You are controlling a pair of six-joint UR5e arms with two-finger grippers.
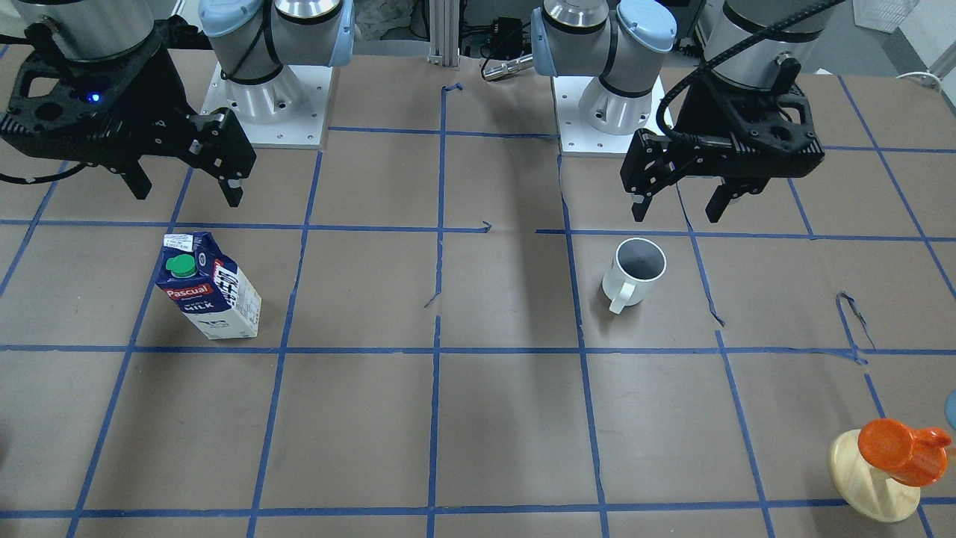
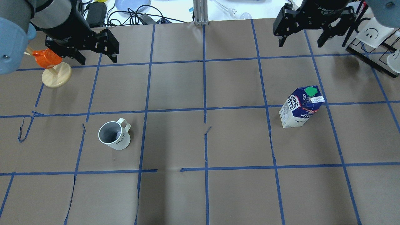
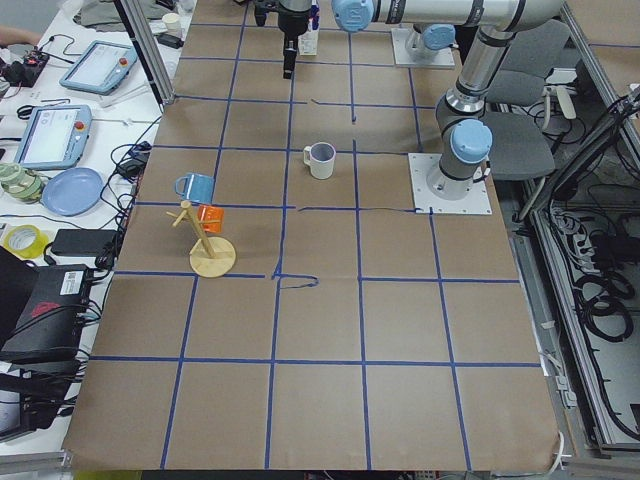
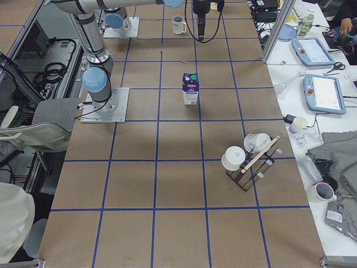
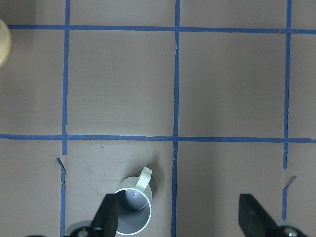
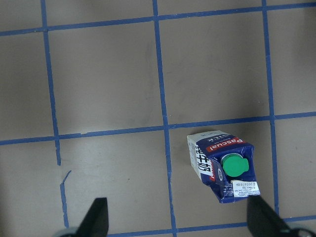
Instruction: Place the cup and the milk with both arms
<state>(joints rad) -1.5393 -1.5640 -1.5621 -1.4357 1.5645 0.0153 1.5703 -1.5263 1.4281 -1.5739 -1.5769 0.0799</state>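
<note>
The white cup (image 1: 635,270) stands upright on the brown paper, also in the overhead view (image 2: 114,135) and the left wrist view (image 5: 133,212). My left gripper (image 1: 683,200) (image 2: 97,60) (image 5: 180,219) hangs open and empty high above the table; the cup shows by its left finger. The blue and white milk carton (image 1: 210,288) (image 2: 300,107) (image 6: 222,165) stands upright with its green cap on top. My right gripper (image 1: 187,196) (image 2: 301,42) (image 6: 180,219) hangs open and empty high above the table near the carton.
An orange cup on a pale wooden stand (image 1: 889,463) (image 2: 51,67) is near the table's left end. A black rack with white cups (image 2: 372,37) (image 4: 251,153) is at the right end. Blue tape lines divide the brown paper into squares.
</note>
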